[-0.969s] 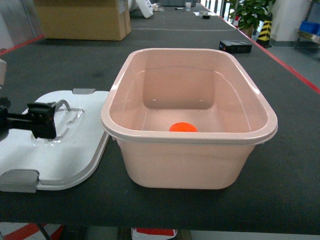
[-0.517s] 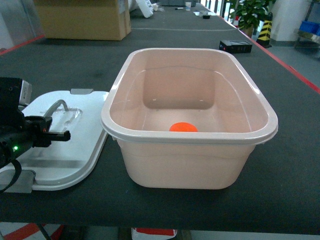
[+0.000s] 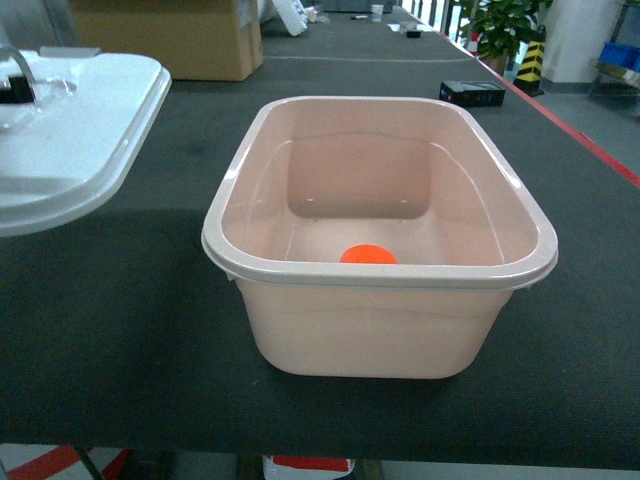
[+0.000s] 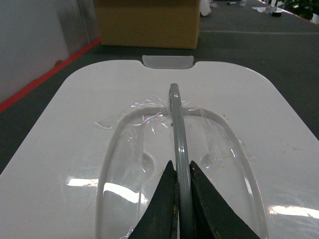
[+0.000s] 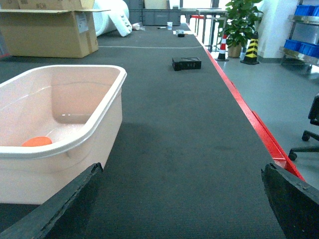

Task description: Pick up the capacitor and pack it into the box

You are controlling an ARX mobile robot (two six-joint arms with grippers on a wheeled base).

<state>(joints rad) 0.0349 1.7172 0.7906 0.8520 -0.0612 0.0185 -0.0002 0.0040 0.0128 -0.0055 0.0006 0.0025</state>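
step: closing box | left gripper (image 4: 182, 199) clamped on lid handle (image 4: 175, 119), white lid (image 3: 70, 140) raised upper left | right gripper (image 5: 182, 199) wide open, empty | next: carry lid over pink tub (image 3: 380, 290), orange capacitor (image 3: 368, 255) inside

Head camera above, wrist cameras low

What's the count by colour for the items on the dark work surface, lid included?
Pink: 1, the tub
White: at least 3, the lid, the wrapped roll and the cup
Orange: 1, the round piece in the tub
Brown: 1, the cardboard carton
Black: at least 2, the small box and a smaller item farther back
Total: at least 8
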